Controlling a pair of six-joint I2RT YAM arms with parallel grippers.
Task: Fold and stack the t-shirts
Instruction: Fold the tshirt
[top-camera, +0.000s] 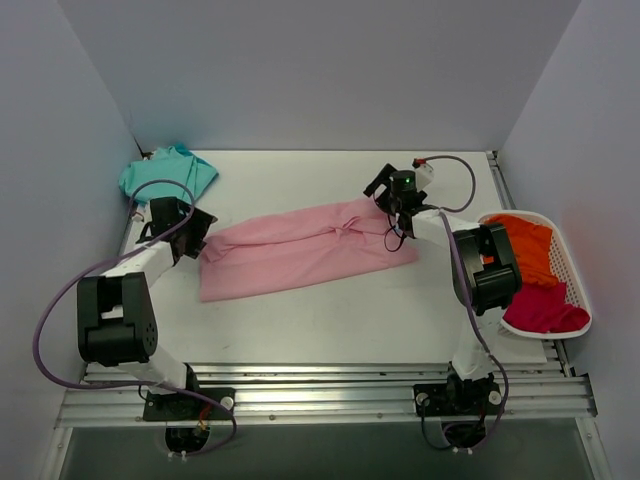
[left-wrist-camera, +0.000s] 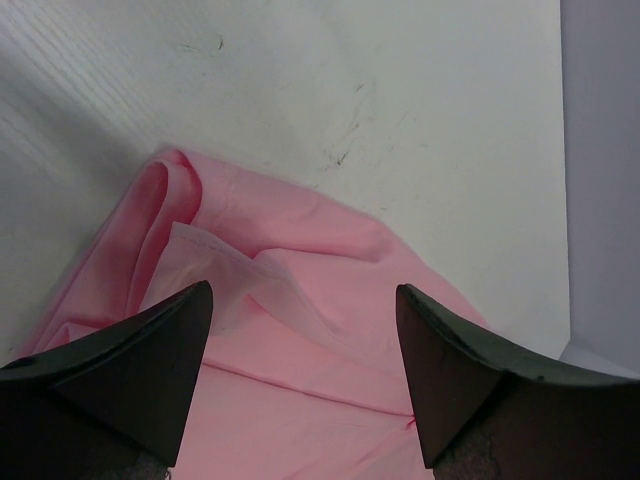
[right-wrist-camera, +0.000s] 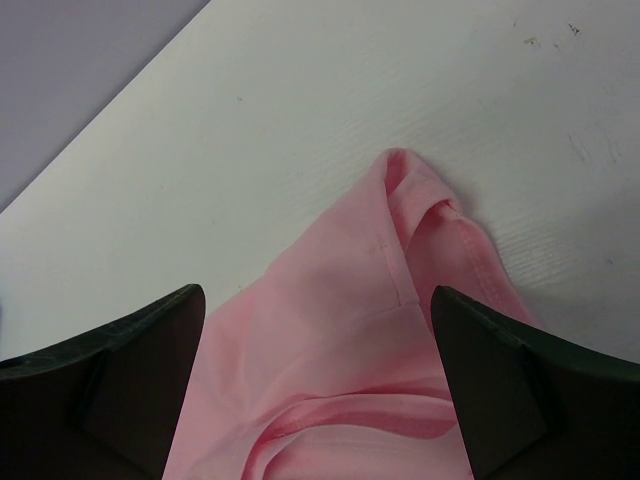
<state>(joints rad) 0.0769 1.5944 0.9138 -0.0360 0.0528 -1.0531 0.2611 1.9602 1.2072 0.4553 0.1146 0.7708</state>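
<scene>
A light pink t-shirt (top-camera: 300, 250) lies folded lengthwise into a long band across the middle of the table. My left gripper (top-camera: 192, 236) hovers at its left end, jaws open, with the folded corner of the pink t-shirt (left-wrist-camera: 290, 300) under the gap (left-wrist-camera: 303, 300). At the right end, my right gripper (top-camera: 386, 196) is open as well, over a pink sleeve and seam (right-wrist-camera: 400, 260) that show between its fingertips (right-wrist-camera: 316, 300). Neither holds cloth. A teal t-shirt (top-camera: 166, 173) sits bunched at the back left.
A white basket (top-camera: 580, 290) at the right edge holds an orange t-shirt (top-camera: 526, 246) and a magenta one (top-camera: 545, 311). Walls close in the table at back, left and right. A metal rail runs along the near edge by the arm bases.
</scene>
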